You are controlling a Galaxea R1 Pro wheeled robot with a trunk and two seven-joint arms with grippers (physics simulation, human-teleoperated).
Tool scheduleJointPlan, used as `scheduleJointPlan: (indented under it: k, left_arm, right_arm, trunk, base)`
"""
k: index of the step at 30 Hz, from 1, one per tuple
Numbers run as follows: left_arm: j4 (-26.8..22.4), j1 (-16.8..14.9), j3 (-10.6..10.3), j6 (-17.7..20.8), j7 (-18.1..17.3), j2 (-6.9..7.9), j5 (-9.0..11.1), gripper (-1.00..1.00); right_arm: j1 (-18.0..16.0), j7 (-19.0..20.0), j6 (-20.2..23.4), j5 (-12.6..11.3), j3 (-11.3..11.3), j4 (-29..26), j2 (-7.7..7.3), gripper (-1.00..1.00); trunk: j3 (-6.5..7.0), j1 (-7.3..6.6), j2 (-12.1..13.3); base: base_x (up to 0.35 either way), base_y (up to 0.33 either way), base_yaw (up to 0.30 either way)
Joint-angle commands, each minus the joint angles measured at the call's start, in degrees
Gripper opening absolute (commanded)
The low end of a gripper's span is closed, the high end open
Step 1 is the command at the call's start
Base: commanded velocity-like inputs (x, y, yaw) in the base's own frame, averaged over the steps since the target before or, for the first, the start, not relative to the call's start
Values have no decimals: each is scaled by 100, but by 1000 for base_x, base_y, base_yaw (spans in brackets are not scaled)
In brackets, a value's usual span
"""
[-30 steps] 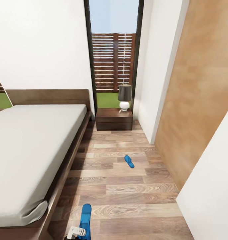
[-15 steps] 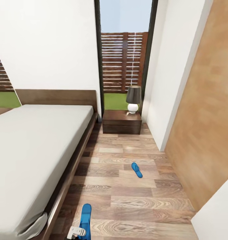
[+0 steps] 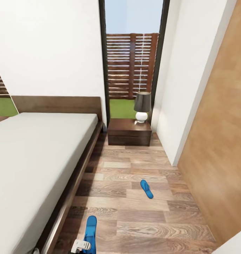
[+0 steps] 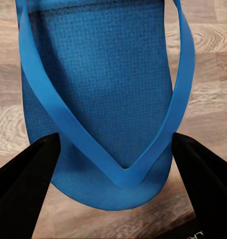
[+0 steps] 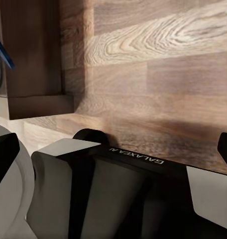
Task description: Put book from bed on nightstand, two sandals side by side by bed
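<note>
Carrying one blue sandal in the left gripper, the robot faces down the aisle beside the bed. In the left wrist view the two dark fingers stand wide on either side of the sole; whether they truly pinch it I cannot tell, though the sandal appears lifted clear of the floor. To do this step well, I would keep the sole level and bring it alongside the second sandal, which lies on the planks well right of the bed frame, or else gather both close to that frame, toes pointing the same way.

Beyond the bed's head end stands the nightstand, bearing a lamp, with a tall window behind it. White walls and a wood-toned panel close the aisle on the side across from the bed. No book is visible on the mattress from here. For the right gripper, I cannot tell how its jaws stand.
</note>
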Motion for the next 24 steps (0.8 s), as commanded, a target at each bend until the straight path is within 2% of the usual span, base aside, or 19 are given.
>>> scheduleJointPlan:
  k: [1,24]
  left_arm:
    - [6,-5,-45,-20,-16,2,58,-100]
    - [8,-5,-45,-20,-16,2,58,-100]
  right_arm:
    - [-2,3,43,-60,40,-6,-3,100]
    - [-2,3,43,-61,40,-6,-2,100]
  trunk:
    - [-5,3,-2]
    - [-5,3,-2]
  base:
    - [319,-53,0]
    - [285,-126,0]
